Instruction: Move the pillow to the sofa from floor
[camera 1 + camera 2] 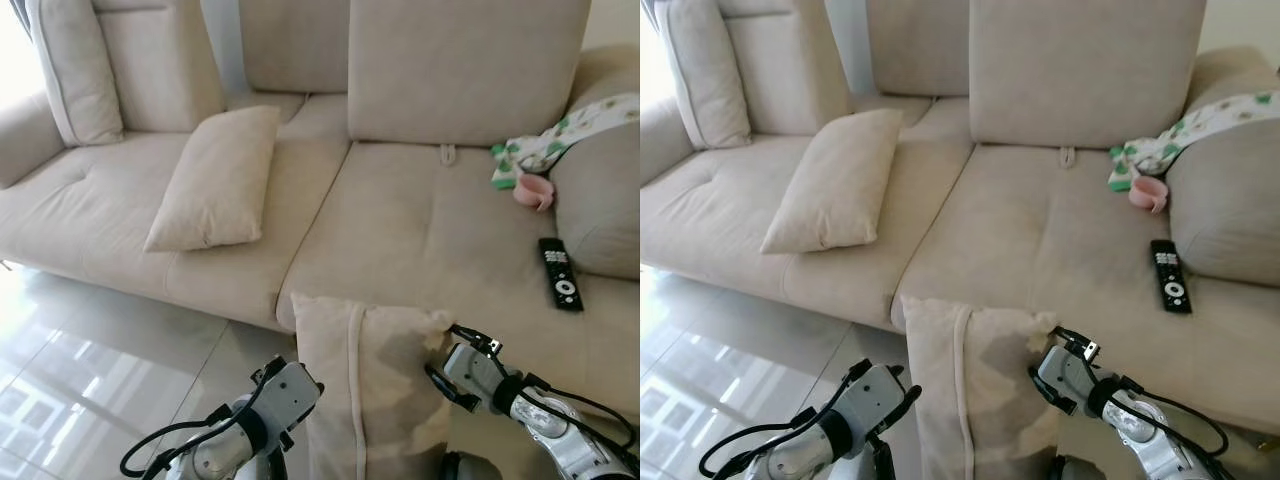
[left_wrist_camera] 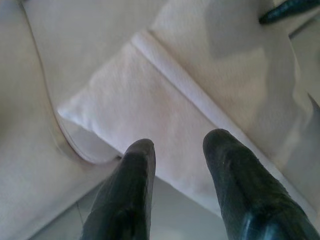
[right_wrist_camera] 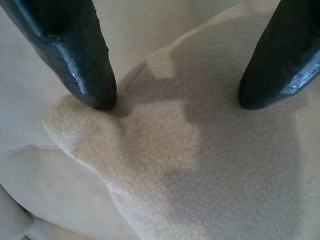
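A beige pillow (image 1: 365, 385) stands upright on its edge in front of the sofa (image 1: 420, 230), its top corners level with the seat's front edge. My left gripper (image 2: 177, 145) is at the pillow's left side, open, with the pillow's seam just beyond its fingertips. At the pillow's upper right corner my right gripper (image 1: 445, 362) is open, fingers spread wide. In the right wrist view one fingertip (image 3: 97, 95) presses into the pillow's corner (image 3: 165, 150).
A second beige pillow (image 1: 215, 180) lies on the left seat. A black remote (image 1: 560, 273), a pink cup (image 1: 533, 190) and a patterned cloth (image 1: 560, 135) are on the right seat. Glossy tile floor (image 1: 90, 370) lies at lower left.
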Controlling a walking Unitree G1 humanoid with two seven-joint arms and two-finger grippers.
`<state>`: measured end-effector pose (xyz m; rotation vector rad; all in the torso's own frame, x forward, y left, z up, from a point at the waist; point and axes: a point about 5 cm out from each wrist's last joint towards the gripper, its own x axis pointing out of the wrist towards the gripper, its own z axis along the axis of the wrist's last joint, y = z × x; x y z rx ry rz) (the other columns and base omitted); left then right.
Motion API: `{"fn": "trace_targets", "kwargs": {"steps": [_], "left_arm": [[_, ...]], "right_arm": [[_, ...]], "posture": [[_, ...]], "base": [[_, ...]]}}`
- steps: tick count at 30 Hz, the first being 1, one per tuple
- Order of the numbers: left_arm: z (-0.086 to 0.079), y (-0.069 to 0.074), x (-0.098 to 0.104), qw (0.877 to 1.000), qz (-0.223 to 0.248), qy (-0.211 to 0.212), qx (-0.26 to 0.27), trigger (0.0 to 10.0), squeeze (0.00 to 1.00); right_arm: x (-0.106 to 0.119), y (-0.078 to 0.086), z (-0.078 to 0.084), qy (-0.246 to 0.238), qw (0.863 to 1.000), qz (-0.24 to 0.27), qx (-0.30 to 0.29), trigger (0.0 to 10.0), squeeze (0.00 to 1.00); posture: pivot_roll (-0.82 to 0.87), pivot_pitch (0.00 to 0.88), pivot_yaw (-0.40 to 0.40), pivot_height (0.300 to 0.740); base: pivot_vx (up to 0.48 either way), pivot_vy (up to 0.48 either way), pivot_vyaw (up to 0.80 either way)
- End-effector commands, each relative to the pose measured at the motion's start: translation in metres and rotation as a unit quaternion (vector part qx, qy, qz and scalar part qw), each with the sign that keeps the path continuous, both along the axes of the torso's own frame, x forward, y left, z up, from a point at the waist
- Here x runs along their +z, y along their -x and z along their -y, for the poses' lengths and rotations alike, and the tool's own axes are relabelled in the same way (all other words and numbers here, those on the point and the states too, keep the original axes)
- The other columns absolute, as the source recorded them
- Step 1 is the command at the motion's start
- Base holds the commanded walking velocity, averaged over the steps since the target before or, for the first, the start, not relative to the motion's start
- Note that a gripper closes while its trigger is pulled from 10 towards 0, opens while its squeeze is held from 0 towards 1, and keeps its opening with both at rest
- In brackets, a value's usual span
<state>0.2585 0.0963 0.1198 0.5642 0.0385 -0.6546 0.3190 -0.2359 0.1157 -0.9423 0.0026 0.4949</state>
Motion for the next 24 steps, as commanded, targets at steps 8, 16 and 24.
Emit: {"fn": "trace_targets", "kwargs": {"steps": [8, 16, 24], "left_arm": [[-0.011, 0.013, -0.004, 0.999, -0.019, -0.027, 0.008, 10.0, 0.00], [-0.006, 0.012, -0.004, 0.999, -0.024, -0.024, 0.011, 10.0, 0.00], [-0.004, 0.011, -0.004, 0.999, -0.025, -0.022, 0.003, 10.0, 0.00]], "right_arm": [[0.026, -0.018, -0.007, 0.041, 0.998, 0.053, 0.016, 10.0, 0.00], [0.042, -0.001, -0.003, 0.012, 0.998, 0.063, 0.028, 10.0, 0.00], [0.057, 0.020, 0.006, 0.005, 0.994, 0.109, 0.007, 10.0, 0.00]], "posture": [[0.36, 0.321, 0.174, 0.497], [0.33, 0.319, 0.160, 0.497], [0.30, 0.315, 0.168, 0.497]], "base": [[0.000, 0.000, 0.00], [0.000, 0.000, 0.00], [0.000, 0.000, 0.00]]}}
